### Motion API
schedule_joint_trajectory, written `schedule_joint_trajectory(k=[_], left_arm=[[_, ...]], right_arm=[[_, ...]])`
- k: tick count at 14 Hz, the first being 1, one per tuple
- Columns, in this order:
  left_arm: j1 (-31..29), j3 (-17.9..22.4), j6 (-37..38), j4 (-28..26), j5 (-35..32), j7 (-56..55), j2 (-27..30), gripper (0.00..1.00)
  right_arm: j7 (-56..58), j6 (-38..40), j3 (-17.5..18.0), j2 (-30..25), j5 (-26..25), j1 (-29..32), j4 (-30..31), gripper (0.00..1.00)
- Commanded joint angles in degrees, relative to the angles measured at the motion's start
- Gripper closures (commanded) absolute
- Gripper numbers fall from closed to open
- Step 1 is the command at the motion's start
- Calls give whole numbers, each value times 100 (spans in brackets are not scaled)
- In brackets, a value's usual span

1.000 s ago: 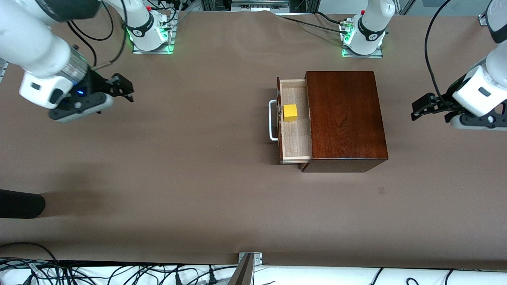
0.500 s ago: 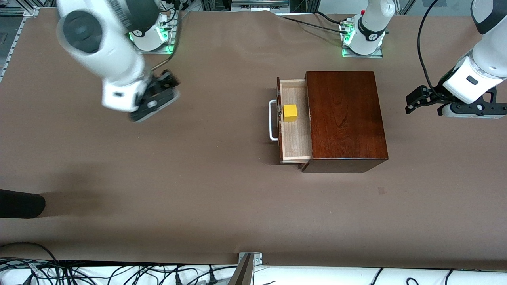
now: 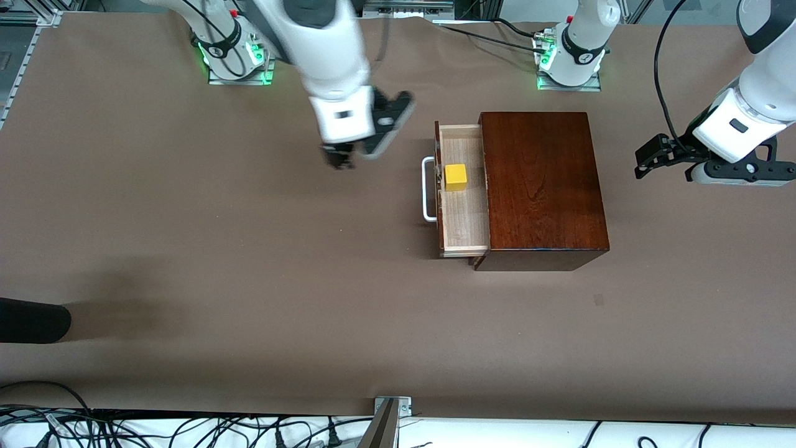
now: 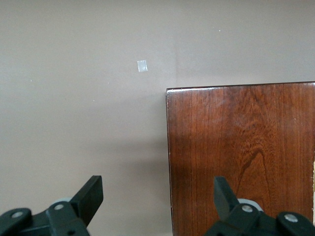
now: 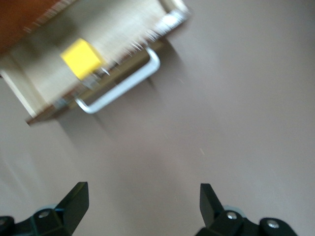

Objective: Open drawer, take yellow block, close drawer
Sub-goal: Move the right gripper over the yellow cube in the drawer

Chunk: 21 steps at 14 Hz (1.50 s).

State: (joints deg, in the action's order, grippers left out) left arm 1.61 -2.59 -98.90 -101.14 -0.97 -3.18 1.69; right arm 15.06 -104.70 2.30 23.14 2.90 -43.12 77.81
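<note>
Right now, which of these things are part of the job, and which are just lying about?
Part of the job:
- drawer, pulled open
- yellow block, inside it
- right gripper, open, over the table in front of the drawer
- left gripper, open, waiting

Just lying about:
- small pale patch on the table
- black object at the table's edge

Brown table cover (image 3: 249,261) spreads wide, with a small pale square mark (image 3: 598,300) on it near the left arm's end. A black rounded object (image 3: 31,320) pokes in at the right arm's end. Tangled cables (image 3: 186,430) run along the nearest edge, beside a metal bracket (image 3: 390,410).
</note>
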Motion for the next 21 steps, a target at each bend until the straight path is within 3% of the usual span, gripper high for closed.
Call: schedule_joint_trajectory(k=[1,4,9,12,21], left_arm=[[6,-31,-6,-73,-123,-51,113,0],[32,-118,37,-64,-123,-60,113,0],[23,-154,82,-29,-123,-69,113,0],[14,-145,82,-20,-123,-69,113,0],[14,-145,143,-20,-123,-69,113,0]], right_arm=[[329,-522,104,673,-61,-310,-451,0],[594,-806,104,972,-298,-600,-616,0],[673,-841,95,1902,-746,-996,-1636,0],[1006,-885,95,2080,-1176,-1102,-1707,0],[1157,-954,95,2414,-1353,-1234,-1707,0]])
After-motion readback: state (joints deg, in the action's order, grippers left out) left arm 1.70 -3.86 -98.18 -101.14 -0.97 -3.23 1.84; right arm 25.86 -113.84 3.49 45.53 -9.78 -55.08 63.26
